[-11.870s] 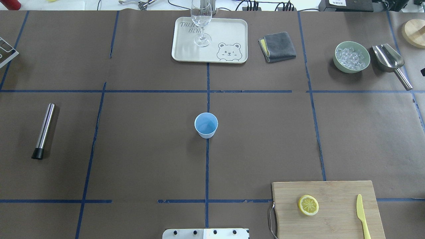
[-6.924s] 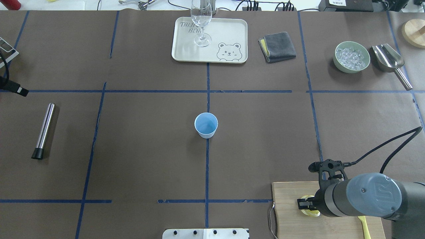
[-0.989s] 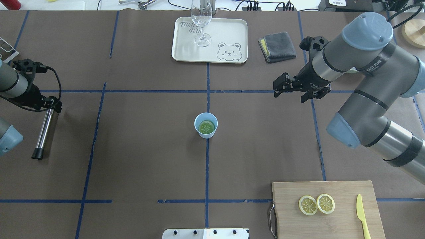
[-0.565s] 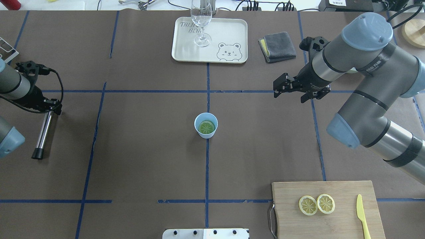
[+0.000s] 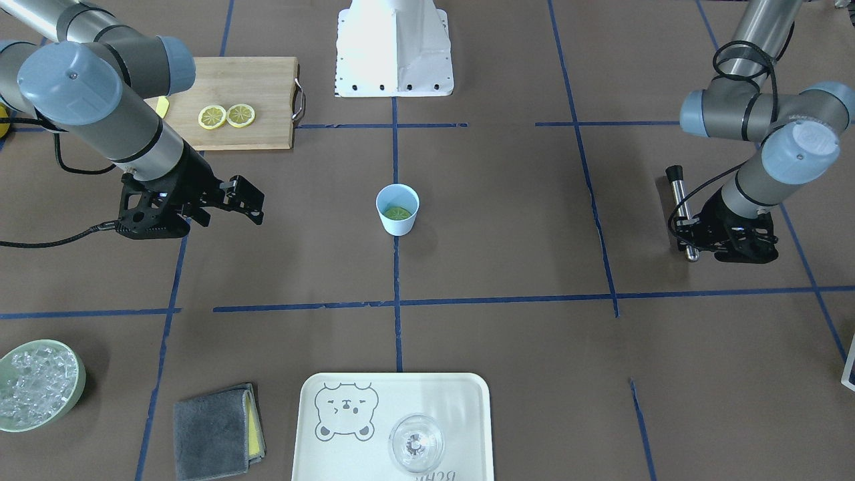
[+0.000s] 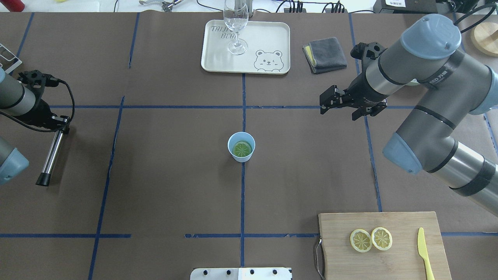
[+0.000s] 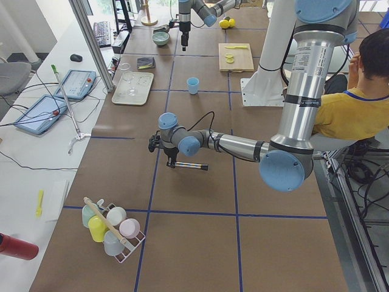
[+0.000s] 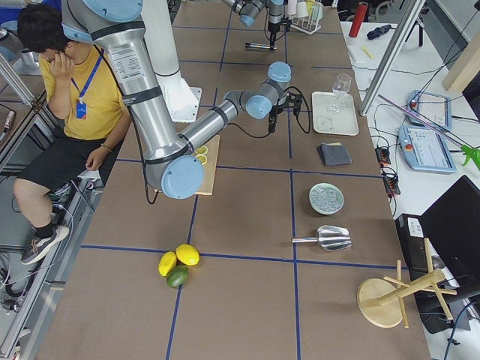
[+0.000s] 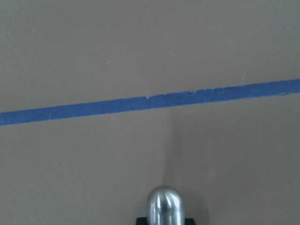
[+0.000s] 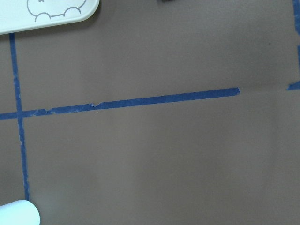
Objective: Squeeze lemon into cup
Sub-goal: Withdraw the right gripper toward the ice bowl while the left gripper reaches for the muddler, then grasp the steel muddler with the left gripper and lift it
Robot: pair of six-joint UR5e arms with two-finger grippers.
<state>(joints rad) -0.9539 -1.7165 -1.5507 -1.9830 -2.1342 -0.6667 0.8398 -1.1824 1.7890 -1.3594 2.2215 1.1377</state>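
The light-blue cup [image 6: 241, 146] stands upright at the table's middle, with one lemon slice [image 6: 242, 149] lying flat inside it; both also show in the front view, the cup [image 5: 397, 210] and the slice [image 5: 397, 213]. Two more lemon slices [image 6: 361, 240] [image 6: 381, 238] lie side by side on the wooden cutting board [image 6: 389, 221]. My right gripper [image 6: 323, 105] is open and empty, above the table to the right of the cup and beyond it. My left gripper [image 6: 61, 125] is at the far left, shut on the far end of a metal rod [image 6: 50, 155].
A cream tray [image 6: 272, 39] with a wine glass [image 6: 235, 27] is at the far middle, a grey cloth [image 6: 325, 54] to its right. A bowl of ice [image 5: 37, 384] sits behind my right arm. A yellow knife [image 6: 424, 249] lies on the board.
Early on the cup was empty; now it holds a lemon slice. In the last second my left gripper closed in on the rod's end and the rod shifted slightly. The right arm stayed still.
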